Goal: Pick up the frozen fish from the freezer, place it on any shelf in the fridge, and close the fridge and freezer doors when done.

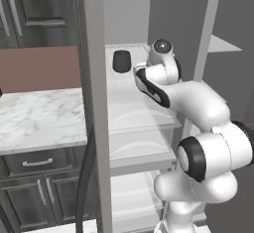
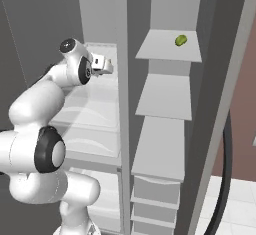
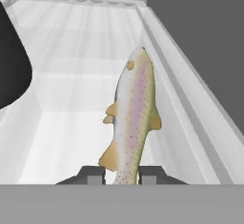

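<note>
1. The gripper (image 3: 121,175) was clamped on the fish (image 3: 132,118); in the hand view the tail end sat between the two dark fingertips (image 3: 94,174) and the body ran away toward 12 o'clock (speckled, pinkish stripe, orange fins).
2. The fish hung over a clear glass shelf (image 3: 71,75) of the fridge (image 2: 100,104), close along the wall at its 3 o'clock side; whether it touched the shelf could not be told.
3. A dark rounded jar (image 1: 121,61) stood on the same shelf; in the hand view it showed at 9 o'clock, well apart from the fish.
4. In the right base view the arm (image 2: 45,129) reached from 7 o'clock up into the fridge, the hand at the upper shelf level; the fish itself was too small to make out there.
5. The freezer (image 2: 167,104) stood at 3 o'clock of the fridge in that view, its grey shelves bare apart from a small green thing (image 2: 181,40) on the top one.
6. Both doors stood open: the fridge door (image 1: 96,128) showed edge-on at 9 o'clock of the arm in the left base view; the freezer door (image 2: 222,104) edge-on at 3 o'clock in the right base view.
7. A marble counter (image 1: 39,118) over dark cabinets (image 1: 34,187) lay at 9 o'clock in the left base view.
</note>
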